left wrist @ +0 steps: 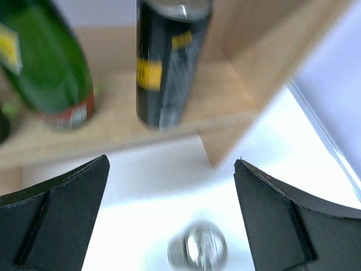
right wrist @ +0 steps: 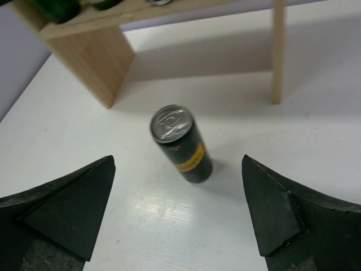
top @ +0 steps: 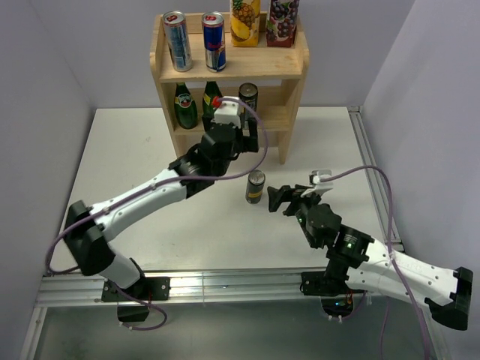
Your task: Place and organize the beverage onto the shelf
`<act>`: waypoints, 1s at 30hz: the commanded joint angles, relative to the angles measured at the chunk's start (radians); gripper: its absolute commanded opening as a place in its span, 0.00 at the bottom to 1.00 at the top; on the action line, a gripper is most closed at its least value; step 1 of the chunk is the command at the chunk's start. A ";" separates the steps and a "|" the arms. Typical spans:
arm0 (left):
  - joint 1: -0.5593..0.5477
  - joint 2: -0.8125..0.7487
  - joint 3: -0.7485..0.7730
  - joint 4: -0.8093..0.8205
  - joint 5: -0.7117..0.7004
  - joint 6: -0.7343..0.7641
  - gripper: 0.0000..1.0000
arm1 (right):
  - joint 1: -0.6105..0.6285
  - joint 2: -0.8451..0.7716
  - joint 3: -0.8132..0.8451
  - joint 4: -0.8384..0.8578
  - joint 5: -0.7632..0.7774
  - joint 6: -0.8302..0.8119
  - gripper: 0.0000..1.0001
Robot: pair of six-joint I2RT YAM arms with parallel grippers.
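My left pincer [left wrist: 169, 189] is apart, facing the shelf [top: 229, 72] at the far edge of the desk [top: 135, 154]. My right pincer [top: 279, 198], apart too, faces a can [top: 256, 187] standing before the shelf.

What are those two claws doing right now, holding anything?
Left gripper: open, holding nothing, in front of the shelf's lower tier.
Right gripper: open, holding nothing, facing the black can standing on the table.

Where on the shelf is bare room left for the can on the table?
Lower tier: bare board between the shelved black can and the right side panel. Top tier: a strip in front of the juice cartons. Crowded at lower left: two green bottles, left gripper.
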 commanded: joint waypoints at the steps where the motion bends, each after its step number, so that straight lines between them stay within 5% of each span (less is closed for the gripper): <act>1: -0.049 -0.188 -0.074 -0.077 -0.034 -0.078 0.99 | -0.042 0.087 -0.033 0.140 -0.200 -0.001 1.00; 4: -0.081 -0.317 -0.185 -0.114 -0.055 -0.119 0.99 | -0.103 0.157 -0.087 0.255 -0.363 0.064 1.00; 10: -0.121 -0.510 -0.358 -0.165 -0.114 -0.167 0.99 | -0.142 0.384 -0.107 0.415 -0.419 0.116 1.00; 30: -0.130 -0.659 -0.533 -0.147 -0.161 -0.139 0.99 | -0.195 0.874 -0.027 0.800 -0.250 0.076 1.00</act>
